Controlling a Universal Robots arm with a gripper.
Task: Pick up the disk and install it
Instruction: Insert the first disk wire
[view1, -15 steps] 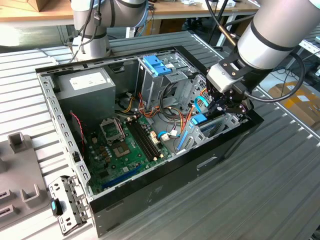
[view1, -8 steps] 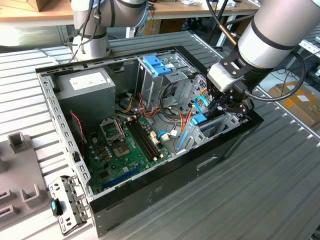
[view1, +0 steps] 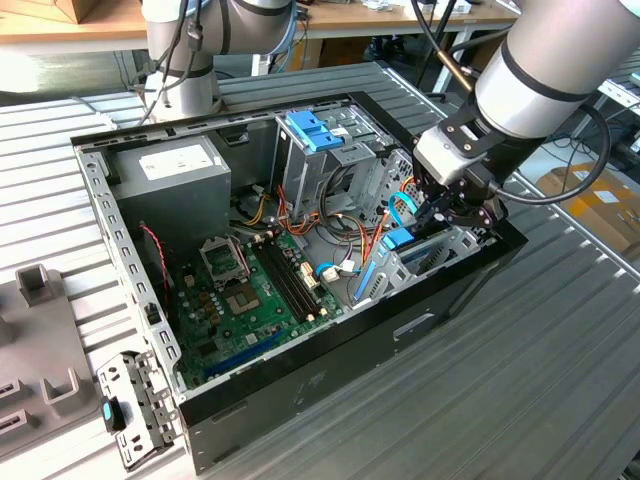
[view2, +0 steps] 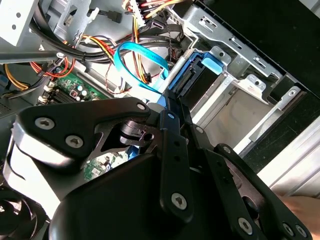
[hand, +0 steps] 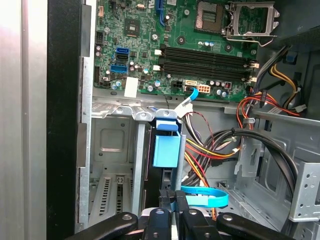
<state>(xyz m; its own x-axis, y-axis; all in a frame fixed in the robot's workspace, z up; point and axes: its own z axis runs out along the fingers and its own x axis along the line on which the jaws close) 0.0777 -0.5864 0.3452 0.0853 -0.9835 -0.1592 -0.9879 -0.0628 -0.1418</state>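
First wrist view: my gripper is clenched, fingers together, tips at the end of the disk, which stands on edge in the metal cage beside the case wall.

I note my arm angled down from the exterior view's right, gripper pointing downward, fingers shut together at the disk's end.
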